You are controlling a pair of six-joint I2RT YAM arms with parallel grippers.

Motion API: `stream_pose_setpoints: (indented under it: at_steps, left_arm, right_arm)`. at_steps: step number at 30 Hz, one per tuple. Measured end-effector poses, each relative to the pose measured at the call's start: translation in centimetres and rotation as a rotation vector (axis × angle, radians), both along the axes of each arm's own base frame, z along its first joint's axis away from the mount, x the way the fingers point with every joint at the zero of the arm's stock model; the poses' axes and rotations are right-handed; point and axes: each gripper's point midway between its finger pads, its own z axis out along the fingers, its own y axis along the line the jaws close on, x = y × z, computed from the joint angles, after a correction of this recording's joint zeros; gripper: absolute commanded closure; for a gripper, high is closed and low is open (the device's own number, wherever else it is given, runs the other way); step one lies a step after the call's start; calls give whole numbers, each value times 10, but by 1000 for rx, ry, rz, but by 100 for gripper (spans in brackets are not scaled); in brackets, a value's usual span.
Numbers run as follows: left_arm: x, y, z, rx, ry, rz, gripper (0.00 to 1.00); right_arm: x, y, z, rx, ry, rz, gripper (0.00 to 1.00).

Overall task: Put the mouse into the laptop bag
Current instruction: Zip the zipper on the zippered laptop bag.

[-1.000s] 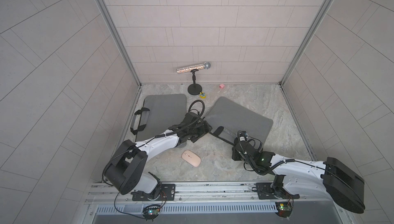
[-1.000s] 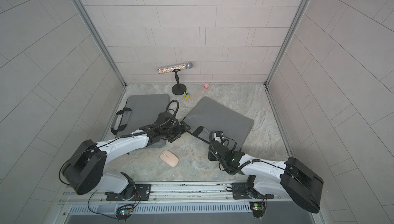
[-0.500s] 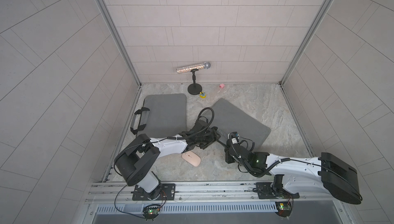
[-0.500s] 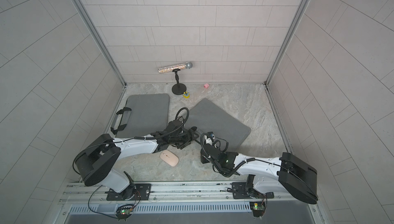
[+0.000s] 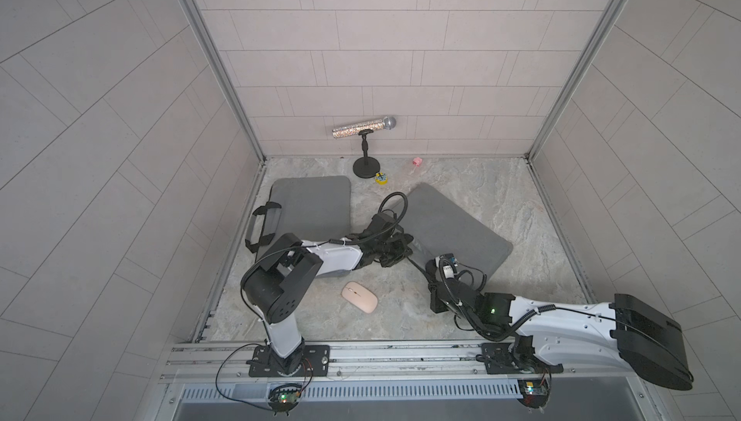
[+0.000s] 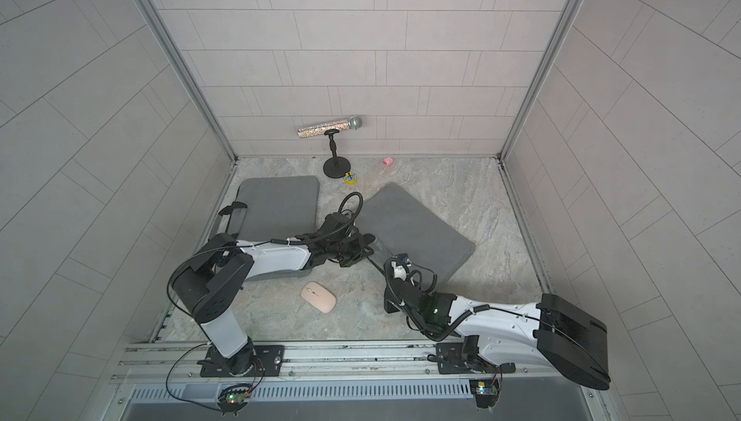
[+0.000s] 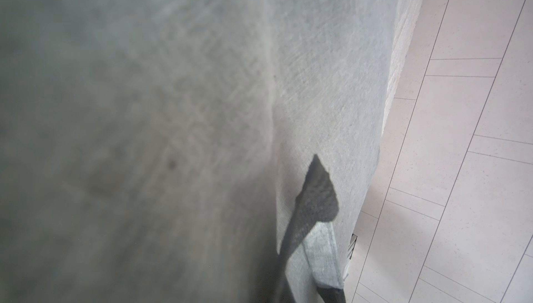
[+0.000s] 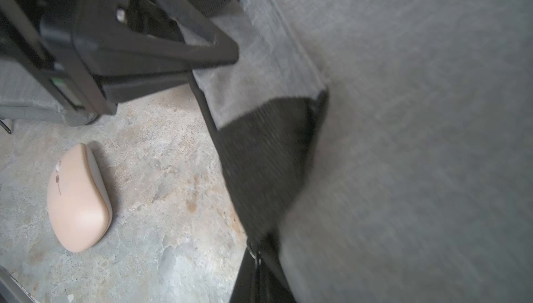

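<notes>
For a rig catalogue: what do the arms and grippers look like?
The left arm and right arm have white links with bulky black joint housings and looping black cables. The left gripper is a black angular frame; a green light glows on the right arm.

No legible text or markings.
</notes>
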Motion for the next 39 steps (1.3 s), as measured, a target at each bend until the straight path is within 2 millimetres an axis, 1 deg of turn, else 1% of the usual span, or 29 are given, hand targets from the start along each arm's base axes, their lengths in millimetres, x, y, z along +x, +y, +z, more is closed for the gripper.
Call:
stream_pose_setpoints:
  at_steps: [4,8,13,14,15,16,17,18,19,20,21,22,25,28,30,33,36,39]
  left_arm:
    - [20,8,-1,-18,9,-11,100]
    - [33,16,-1,-11,10,-22,100]
    - [46,16,6,24,13,-49,100]
    - [48,15,7,30,14,-54,98]
    - [49,14,8,38,18,-59,88]
    - [50,14,9,44,17,-66,73]
    - [50,13,10,48,15,-72,53]
    - [52,14,10,58,12,-64,37]
    - [56,17,10,69,0,-52,28]
    - [58,19,10,80,-8,-41,22]
    - [60,23,10,92,-15,-29,17]
    - [60,27,10,100,-22,-21,14]
    - [50,40,16,122,-45,-1,10]
    - [30,54,28,116,-77,16,10]
    - [10,59,38,102,-106,21,9]
    - [-21,54,45,79,-139,4,9]
    - [-52,44,45,54,-149,-25,9]
    - [-71,34,40,29,-139,-44,10]
  right_arm:
    - [-9,-7,-1,1,5,12,100]
    - [-20,-12,1,20,1,31,100]
    - [-28,-15,7,21,-18,48,100]
    - [-29,-15,6,17,-21,50,100]
    - [-30,-14,6,13,-23,53,100]
    - [-31,-12,4,6,-26,58,100]
    - [-32,-10,3,0,-29,62,100]
    - [-34,-8,1,-10,-30,70,100]
    - [-37,-5,-2,-23,-27,84,100]
    - [-40,-2,-4,-34,-22,98,100]
    - [-42,2,-6,-43,-17,111,100]
    - [-43,5,-6,-47,-16,118,100]
    - [-42,12,-3,-50,-21,123,100]
    - [-39,15,1,-44,-37,115,100]
    - [-36,15,3,-41,-45,112,100]
    - [-32,16,6,-31,-53,110,100]
    - [-28,17,10,-13,-59,111,100]
    - [-27,21,13,6,-59,121,100]
